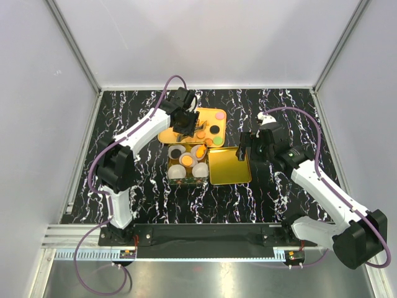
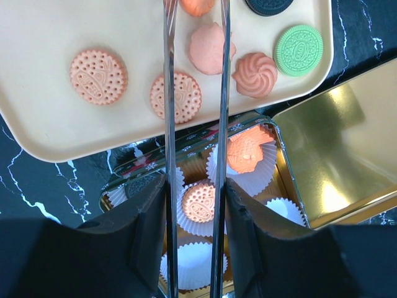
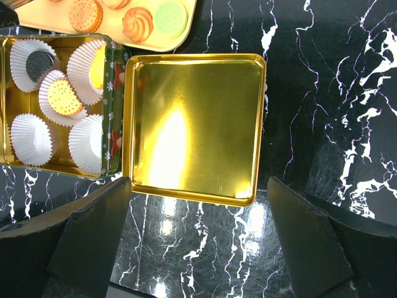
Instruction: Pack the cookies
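Observation:
The cookies lie on a pale yellow tray (image 2: 37,74): dotted orange ones (image 2: 98,76), a pink one (image 2: 208,48), a swirl (image 2: 255,74), a green one (image 2: 299,49) and a black one (image 2: 269,5). My left gripper (image 2: 194,205) is shut on metal tongs (image 2: 169,124). Their blades straddle the pink cookie, and the tips are hidden past the frame's top. The open tin (image 2: 282,139) holds paper cups with orange cookies (image 2: 198,202) and a black one (image 2: 141,185). My right gripper (image 3: 198,230) is open and empty, well above the gold lid (image 3: 195,124).
The lid (image 1: 229,166) lies flat against the tin's (image 1: 188,164) right side, and the tray (image 1: 167,133) sits just behind the tin. Empty white cups (image 2: 193,264) fill the tin's near row. Grey walls enclose the black marble table (image 1: 279,192).

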Robot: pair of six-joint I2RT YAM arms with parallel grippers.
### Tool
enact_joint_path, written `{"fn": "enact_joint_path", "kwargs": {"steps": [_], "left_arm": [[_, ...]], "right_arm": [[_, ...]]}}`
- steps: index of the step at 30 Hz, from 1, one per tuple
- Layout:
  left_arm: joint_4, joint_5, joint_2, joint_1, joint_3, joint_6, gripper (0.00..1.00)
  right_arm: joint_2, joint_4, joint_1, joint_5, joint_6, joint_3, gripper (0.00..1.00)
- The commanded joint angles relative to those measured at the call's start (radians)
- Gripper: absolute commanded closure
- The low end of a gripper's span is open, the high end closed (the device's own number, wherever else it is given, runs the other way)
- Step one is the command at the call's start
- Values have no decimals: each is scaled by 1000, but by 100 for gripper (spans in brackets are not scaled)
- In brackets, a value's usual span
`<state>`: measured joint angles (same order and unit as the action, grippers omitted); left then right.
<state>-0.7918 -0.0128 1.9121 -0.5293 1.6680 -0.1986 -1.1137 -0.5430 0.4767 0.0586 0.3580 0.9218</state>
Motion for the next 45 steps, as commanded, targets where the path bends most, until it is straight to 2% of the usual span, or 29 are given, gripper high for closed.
{"fn": "enact_joint_path", "kwargs": {"steps": [1,45], "left_arm": [[25,-24,-16,-3,49,16,57],[17,2,38,-14,72,4,58]], "right_arm": [[-1,35,-4,-8,-14,14,0],[5,37,-3,-14,-13,11,0]]}}
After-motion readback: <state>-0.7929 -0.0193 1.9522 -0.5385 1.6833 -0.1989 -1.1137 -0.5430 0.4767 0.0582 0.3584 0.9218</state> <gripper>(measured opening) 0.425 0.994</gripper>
